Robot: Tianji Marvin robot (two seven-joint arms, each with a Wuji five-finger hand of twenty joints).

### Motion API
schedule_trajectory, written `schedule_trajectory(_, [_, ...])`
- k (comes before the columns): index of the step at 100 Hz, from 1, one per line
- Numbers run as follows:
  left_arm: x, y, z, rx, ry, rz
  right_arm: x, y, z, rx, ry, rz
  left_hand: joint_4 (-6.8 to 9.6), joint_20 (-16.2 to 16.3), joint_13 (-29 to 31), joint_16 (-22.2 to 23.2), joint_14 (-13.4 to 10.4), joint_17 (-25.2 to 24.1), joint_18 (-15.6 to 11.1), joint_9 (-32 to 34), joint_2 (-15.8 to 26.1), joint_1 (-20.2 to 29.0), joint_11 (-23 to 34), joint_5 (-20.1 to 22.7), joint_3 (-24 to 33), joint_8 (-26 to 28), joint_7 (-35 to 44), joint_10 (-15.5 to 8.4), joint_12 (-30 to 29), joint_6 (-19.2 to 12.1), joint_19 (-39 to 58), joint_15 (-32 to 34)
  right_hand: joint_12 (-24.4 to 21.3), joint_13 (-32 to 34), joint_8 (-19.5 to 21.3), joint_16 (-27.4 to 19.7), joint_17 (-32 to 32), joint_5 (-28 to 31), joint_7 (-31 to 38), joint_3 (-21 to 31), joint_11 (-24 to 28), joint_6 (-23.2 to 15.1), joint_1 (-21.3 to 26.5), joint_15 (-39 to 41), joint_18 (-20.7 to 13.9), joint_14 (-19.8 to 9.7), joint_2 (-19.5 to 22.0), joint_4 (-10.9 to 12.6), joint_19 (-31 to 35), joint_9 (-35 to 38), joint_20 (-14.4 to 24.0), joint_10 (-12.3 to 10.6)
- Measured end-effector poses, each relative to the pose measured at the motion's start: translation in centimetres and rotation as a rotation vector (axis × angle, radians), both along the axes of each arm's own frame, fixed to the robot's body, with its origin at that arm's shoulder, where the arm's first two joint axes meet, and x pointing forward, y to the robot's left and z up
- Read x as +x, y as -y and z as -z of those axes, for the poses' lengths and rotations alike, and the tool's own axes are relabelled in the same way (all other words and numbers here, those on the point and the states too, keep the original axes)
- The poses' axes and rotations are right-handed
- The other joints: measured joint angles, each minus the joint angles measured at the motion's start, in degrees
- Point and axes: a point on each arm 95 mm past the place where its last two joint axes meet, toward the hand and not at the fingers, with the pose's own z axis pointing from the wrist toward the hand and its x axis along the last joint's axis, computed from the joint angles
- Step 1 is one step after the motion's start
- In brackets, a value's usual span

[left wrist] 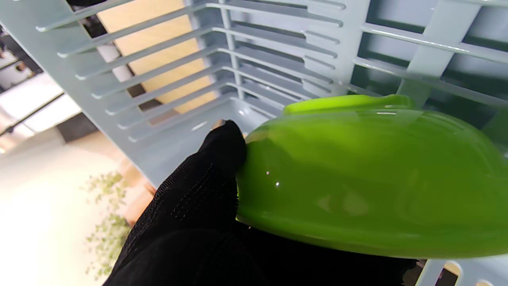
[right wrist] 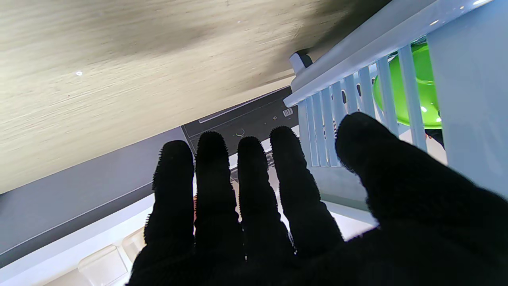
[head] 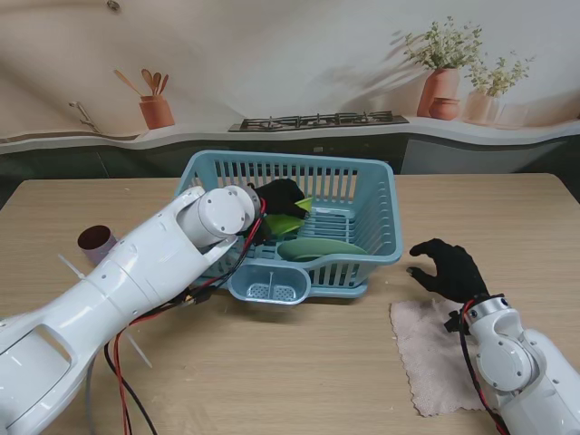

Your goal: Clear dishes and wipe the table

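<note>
A light blue dish basket (head: 376, 195) stands at mid-table. My left hand (head: 279, 196) reaches inside it, letting go of a bright green bowl (head: 288, 224). The left wrist view shows a black finger (left wrist: 216, 178) pressed against the bowl (left wrist: 369, 178), close to the basket's slatted wall (left wrist: 278, 59). A darker green plate (head: 323, 247) lies in the basket, nearer to me than the bowl. My right hand (head: 449, 267) hovers open to the right of the basket, fingers (right wrist: 254, 186) spread, just beyond a pinkish cloth (head: 435, 358) lying flat on the table.
A maroon cup (head: 95, 240) sits on the table (head: 507, 208) to the left, partly hidden by my left arm. A small cutlery holder (head: 270, 283) hangs on the basket's near side. Beyond the table runs a counter with a hob (head: 317, 120) and plant pots (head: 441, 91).
</note>
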Motion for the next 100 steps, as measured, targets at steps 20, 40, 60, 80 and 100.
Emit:
schedule_trajectory(20, [0.08,0.27,-0.04,-0.005,-0.020,0.000,0.01,-0.01,0.04,0.001,-0.001,0.000,0.00,-0.1,-2.8,-2.9,0.1,-3.8,0.0,0.0,0.0,0.0,-3.4,0.0,0.0,-2.2,-0.6,-0.8,-0.1,-0.8,-5.1,-4.3,0.0,0.0,0.0,0.0,0.0,0.0,0.0,0.0,-0.1,0.0,0.0,-0.1,0.0,0.0,0.0,0.0,0.0,0.0,0.0,0.0])
schedule_trajectory(40, [0.06,0.38,0.06,-0.011,-0.042,-0.010,0.01,0.00,0.07,0.001,-0.002,0.000,0.00,-2.9,-5.7,-7.9,-0.2,-11.4,-0.3,-0.1,0.0,0.1,-8.8,0.0,-1.2,-7.5,-2.1,-2.7,-1.3,-2.6,-13.0,-10.8,0.0,0.0,0.0,0.0,0.0,0.0,0.0,0.0,-0.4,0.0,0.0,-0.1,0.0,0.0,0.0,0.0,0.0,0.0,0.0,0.0])
schedule_trajectory(60, [-0.04,0.46,0.17,-0.002,-0.065,-0.007,0.02,0.03,0.08,0.002,-0.001,0.001,0.02,-8.4,-10.7,-13.1,-1.7,-20.0,-3.4,-2.7,0.8,0.6,-14.0,-1.4,-3.7,-12.2,-1.9,-4.9,-3.3,-4.8,-21.8,-16.7,0.0,0.0,0.0,0.0,0.0,0.0,0.0,0.0,-0.5,0.0,0.0,-0.1,0.0,0.0,0.0,0.0,0.0,0.0,0.0,0.0])
schedule_trajectory(80, [-0.20,0.54,0.32,0.004,-0.088,-0.001,0.02,0.05,0.10,0.002,-0.002,0.001,0.22,-10.4,-13.2,-15.3,-2.5,-23.2,-4.9,-7.0,0.8,0.5,-13.6,-4.5,-4.5,-16.1,0.3,-5.5,-6.9,-8.1,-24.0,-18.3,0.0,0.0,0.0,0.0,-0.1,0.0,0.0,0.0,-0.5,0.0,0.0,-0.1,0.0,0.0,0.0,0.0,0.0,0.0,0.0,0.0])
schedule_trajectory(100, [-0.25,0.56,0.24,0.004,-0.086,0.004,0.02,0.05,0.11,0.002,-0.002,0.001,0.49,-11.2,-15.8,-16.0,-3.6,-25.6,-4.9,-10.0,0.5,-4.1,-13.0,-5.6,-0.5,-16.9,0.6,-6.0,-8.9,-11.1,-25.1,-20.1,0.0,0.0,0.0,0.0,-0.1,0.0,0.0,0.0,-0.5,0.0,0.0,-0.1,0.0,0.0,0.0,0.0,0.0,0.0,0.0,0.0])
